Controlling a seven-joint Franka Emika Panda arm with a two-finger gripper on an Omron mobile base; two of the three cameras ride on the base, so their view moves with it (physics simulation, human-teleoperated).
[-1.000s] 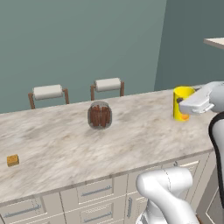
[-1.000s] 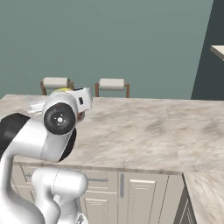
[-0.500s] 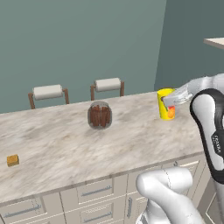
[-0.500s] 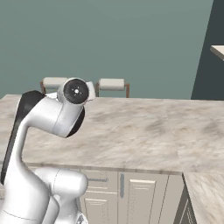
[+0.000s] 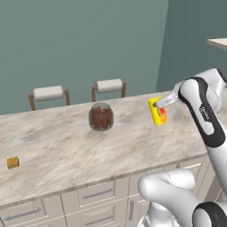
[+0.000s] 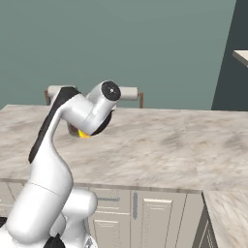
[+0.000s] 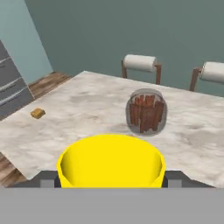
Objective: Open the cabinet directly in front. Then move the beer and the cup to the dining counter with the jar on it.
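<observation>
The yellow cup (image 5: 158,111) with its red-orange mark hangs slightly tilted just above the dining counter (image 5: 53,146), to the right of the jar (image 5: 101,116). My gripper (image 5: 159,105) is shut on the cup, one finger on each side of it. In the hand view the cup (image 7: 111,162) sits between my fingertips (image 7: 46,179), and the jar (image 7: 146,111) of reddish-brown sticks stands beyond it on the marble. A sliver of the cup (image 6: 85,134) peeks out under my arm in the right base view. The beer and the cabinet are out of view.
Two stools (image 5: 48,93) (image 5: 109,85) with white backs stand behind the counter. A small orange-brown block (image 5: 13,162) lies near the counter's left end. Cream drawers (image 5: 97,193) run below the front edge. A pale shelf corner (image 5: 217,42) juts in at the upper right.
My arm has swung left across the counter, carrying the cup from the right edge toward the jar. The jar and the block have not moved.
</observation>
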